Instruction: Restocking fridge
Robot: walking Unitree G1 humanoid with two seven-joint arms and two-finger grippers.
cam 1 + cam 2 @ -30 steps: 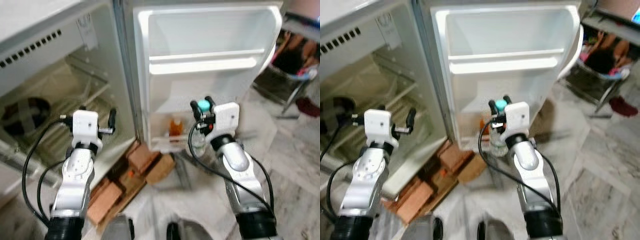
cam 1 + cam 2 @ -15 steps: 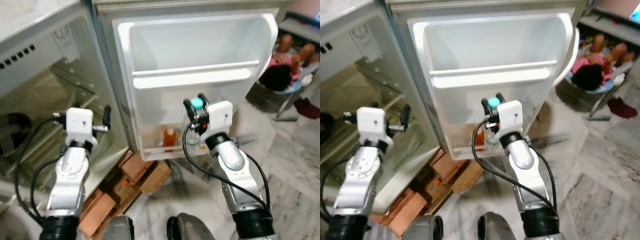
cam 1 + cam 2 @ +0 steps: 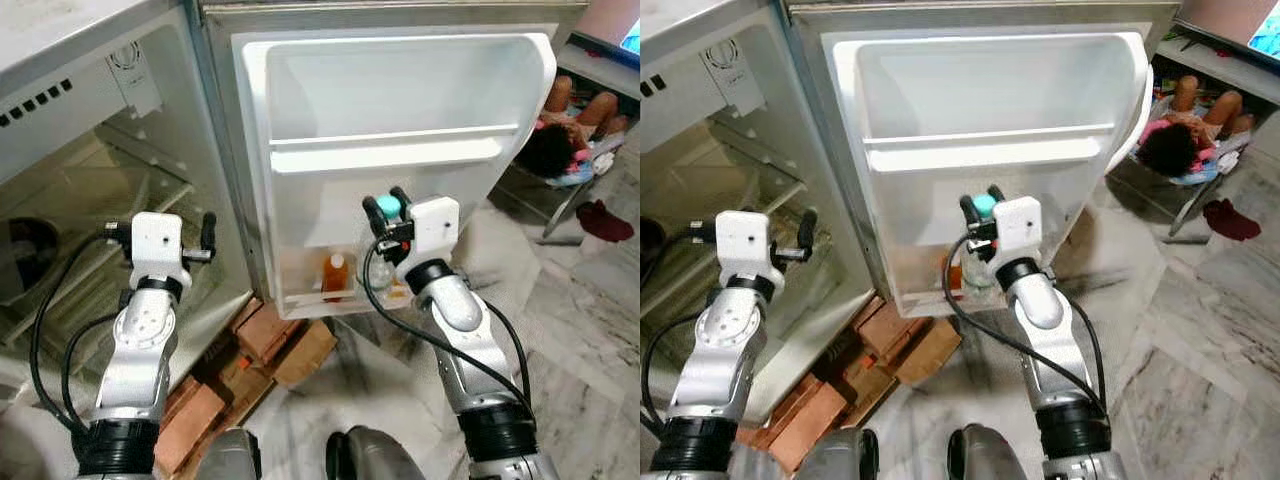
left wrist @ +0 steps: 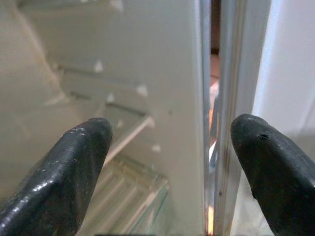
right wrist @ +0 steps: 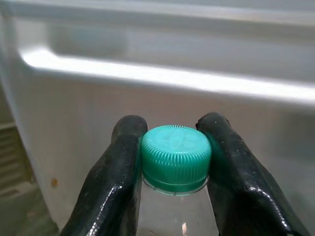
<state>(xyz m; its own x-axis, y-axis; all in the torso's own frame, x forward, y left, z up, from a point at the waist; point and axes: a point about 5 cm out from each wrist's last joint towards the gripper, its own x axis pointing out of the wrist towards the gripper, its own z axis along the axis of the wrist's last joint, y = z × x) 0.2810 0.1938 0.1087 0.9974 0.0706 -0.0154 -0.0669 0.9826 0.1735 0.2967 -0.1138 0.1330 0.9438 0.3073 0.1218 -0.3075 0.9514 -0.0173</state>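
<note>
While the fridge (image 3: 90,190) stands open, its door (image 3: 400,90) swung wide toward the robot makes the best landmark: everything at work sits against the door's inner face. Low on the door runs the bottom door shelf (image 3: 300,300), and above it a white rail crosses the middle. On that bottom shelf stands an orange bottle (image 3: 336,275), and just beside it, on the side away from the hinge, hangs the clear bottle (image 5: 174,216) with a green cap (image 3: 389,207). The right hand (image 3: 386,206) pinches this bottle at the neck, its two black fingers (image 5: 118,167) pressed against either side of the cap. On the hinge side of the door, near the cabinet's edge, the left hand (image 4: 170,167) hovers with its fingers spread and nothing between them.

Judging by this, the step in hand is setting the clear bottle onto the bottom door shelf. Next it likely needs lowering until the base rests, then a release.
</note>
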